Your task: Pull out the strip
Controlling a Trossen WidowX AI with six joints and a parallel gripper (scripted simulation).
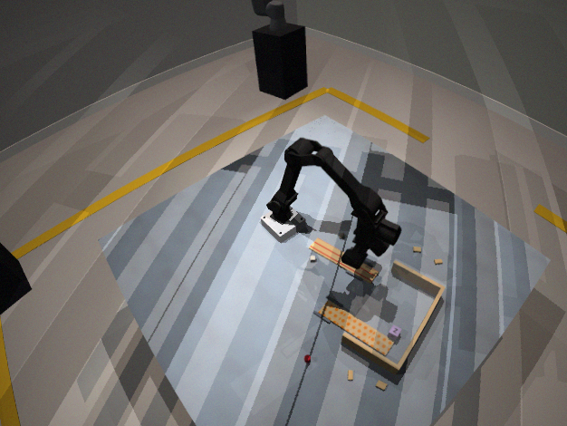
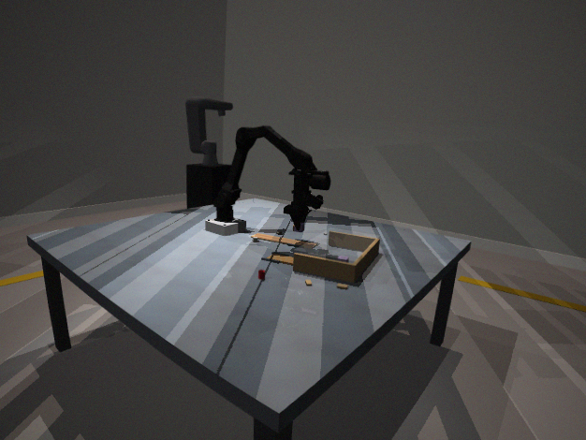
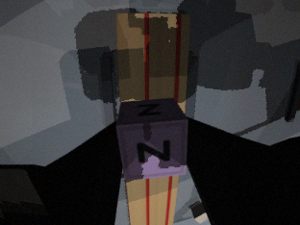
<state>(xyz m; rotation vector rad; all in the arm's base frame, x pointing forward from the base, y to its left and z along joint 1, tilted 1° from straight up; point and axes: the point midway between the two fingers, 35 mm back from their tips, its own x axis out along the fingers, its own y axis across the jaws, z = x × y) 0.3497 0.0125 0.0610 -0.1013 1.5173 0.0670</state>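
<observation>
in the centre of the wrist view, the fingers (image 1: 354,262) (image 2: 298,228) are pinching the purple cube marked n (image 2: 301,227) (image 3: 152,149) above the red-striped strip (image 1: 327,251) (image 2: 276,238) (image 3: 162,62). uneven finger contact may be letting the cube slip; lowering too early may be knocking it against the strip.

the purple cube (image 2: 300,229) (image 3: 153,150), dark letters on its faces, is held raised above the tan, red-lined strip (image 1: 326,250) (image 2: 271,237) (image 3: 160,202), which lies flat.
</observation>
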